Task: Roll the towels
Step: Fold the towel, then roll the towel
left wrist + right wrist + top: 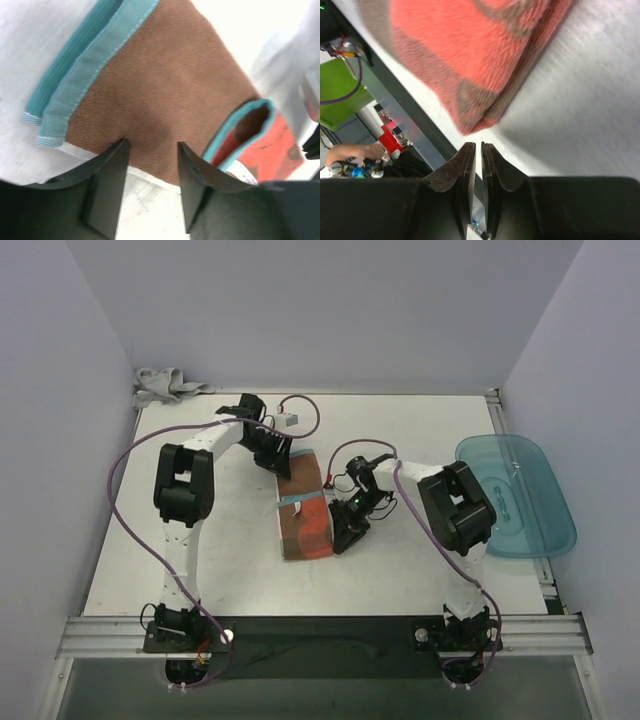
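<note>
The rust-brown towel [300, 502], teal-trimmed with an orange-red underside, lies mid-table with its near end folded over, orange side up [312, 532]. My left gripper [281, 466] is at its far end. In the left wrist view the left gripper [152, 147] stands open, its tips at the brown towel's [165, 85] edge and the flat cloth showing in the gap. A curled orange fold [260, 137] lies to its right. My right gripper [349, 536] sits beside the towel's right edge. The right wrist view shows it [478, 145] shut and empty, just short of the orange corner [460, 55]. The light grey towel [166, 385] lies crumpled at the back left corner.
A translucent teal tray [520, 525] sits at the table's right side, partly over the edge. Purple cables loop from both arms. A metal rail [320, 632] runs along the near edge, and walls close in the table on three sides.
</note>
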Controlling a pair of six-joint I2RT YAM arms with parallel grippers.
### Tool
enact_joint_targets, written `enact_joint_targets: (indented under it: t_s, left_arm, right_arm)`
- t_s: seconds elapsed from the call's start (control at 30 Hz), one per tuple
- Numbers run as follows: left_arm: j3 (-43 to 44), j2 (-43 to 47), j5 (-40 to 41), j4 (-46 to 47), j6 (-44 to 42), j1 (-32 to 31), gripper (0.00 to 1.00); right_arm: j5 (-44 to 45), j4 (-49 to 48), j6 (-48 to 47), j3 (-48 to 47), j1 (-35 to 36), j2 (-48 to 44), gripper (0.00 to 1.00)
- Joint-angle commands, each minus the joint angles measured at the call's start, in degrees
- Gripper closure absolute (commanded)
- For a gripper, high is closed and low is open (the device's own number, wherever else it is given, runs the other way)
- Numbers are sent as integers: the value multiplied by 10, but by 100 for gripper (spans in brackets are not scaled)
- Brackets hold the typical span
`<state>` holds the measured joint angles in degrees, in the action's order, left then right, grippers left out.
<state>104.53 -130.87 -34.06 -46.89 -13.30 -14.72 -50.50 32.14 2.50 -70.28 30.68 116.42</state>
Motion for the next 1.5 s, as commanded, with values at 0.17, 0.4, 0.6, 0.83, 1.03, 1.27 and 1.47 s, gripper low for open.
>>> enact_joint_targets:
  t_s: [0.17, 0.4, 0.6, 0.83, 1.03, 1.27, 1.47]
  left_arm:
    - [-40, 163, -147, 5, 10, 29, 35]
    - [-304, 429, 7, 116, -68, -43, 31]
    - [-464, 578, 180, 122, -151, -204, 33]
    - [-562, 588, 336, 175, -168, -408, 39]
    - [-595, 523, 429, 261, -178, -470, 42]
    - [-616, 441, 452, 343, -224, -472, 53]
    - [-618, 432, 427, 313, -219, -472, 78]
  right_arm:
    - [-14, -15, 50, -20, -84, -167, 83]
    - [-13, -52, 109, -134, -55, -104, 59]
    - [-23, -82, 136, -177, -14, -33, 63]
    - [-38, -129, 173, -179, 14, 35, 73]
    - [-35, -135, 170, -173, 14, 77, 80]
    - [-43, -145, 175, -165, 14, 105, 83]
    - [-37, -145, 170, -151, 14, 90, 83]
